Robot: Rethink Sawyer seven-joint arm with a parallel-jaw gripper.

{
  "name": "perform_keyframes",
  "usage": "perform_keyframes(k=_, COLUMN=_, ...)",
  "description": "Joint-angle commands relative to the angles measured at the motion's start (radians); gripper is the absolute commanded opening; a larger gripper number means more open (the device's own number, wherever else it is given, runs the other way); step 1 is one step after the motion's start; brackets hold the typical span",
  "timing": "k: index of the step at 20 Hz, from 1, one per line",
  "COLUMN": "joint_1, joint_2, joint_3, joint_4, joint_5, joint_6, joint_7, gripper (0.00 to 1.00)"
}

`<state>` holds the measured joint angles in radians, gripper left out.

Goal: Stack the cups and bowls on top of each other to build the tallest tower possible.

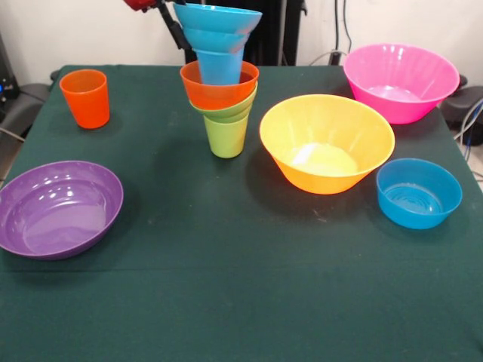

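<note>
Nearest to us lies one purple bowl [59, 208] at the left. We count also one small blue bowl [419, 193], one yellow-orange bowl [327, 142], one pink bowl [401, 81] and one orange cup [85, 98]. Behind the middle of the green table [226, 286] the tower [219, 79] stands upright, five pieces, with its long axis vertical and the rims up. Only a part of the gripper [170, 19] shows beside the tower's top; we cannot tell how its fingers stand.

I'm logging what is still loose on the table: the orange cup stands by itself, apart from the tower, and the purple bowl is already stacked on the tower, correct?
Not quite. The front view shows the purple bowl lying by itself on the table, not stacked. The orange cup does stand by itself, apart from the tower.
</note>
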<state>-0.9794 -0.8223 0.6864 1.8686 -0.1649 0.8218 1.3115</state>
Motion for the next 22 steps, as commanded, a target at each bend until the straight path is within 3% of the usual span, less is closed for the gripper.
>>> perform_keyframes(k=1, joint_1=0.039, joint_2=-0.032, joint_3=0.024, joint_4=0.048, joint_5=0.0, joint_6=0.047, joint_7=0.018, gripper=0.0)
perform_keyframes(k=12, joint_1=0.032, joint_2=-0.071, joint_3=0.024, joint_4=0.105, joint_5=-0.001, joint_6=0.025, joint_7=0.015, gripper=0.0)
perform_keyframes(k=15, joint_1=0.06, joint_2=-0.064, joint_3=-0.003, joint_4=0.089, joint_5=-0.02, joint_6=0.031, joint_7=0.041, gripper=0.0)
perform_keyframes(k=22, joint_1=0.06, joint_2=-0.058, joint_3=-0.018, joint_4=0.12, joint_5=-0.039, joint_6=-0.003, joint_7=0.046, gripper=0.0)
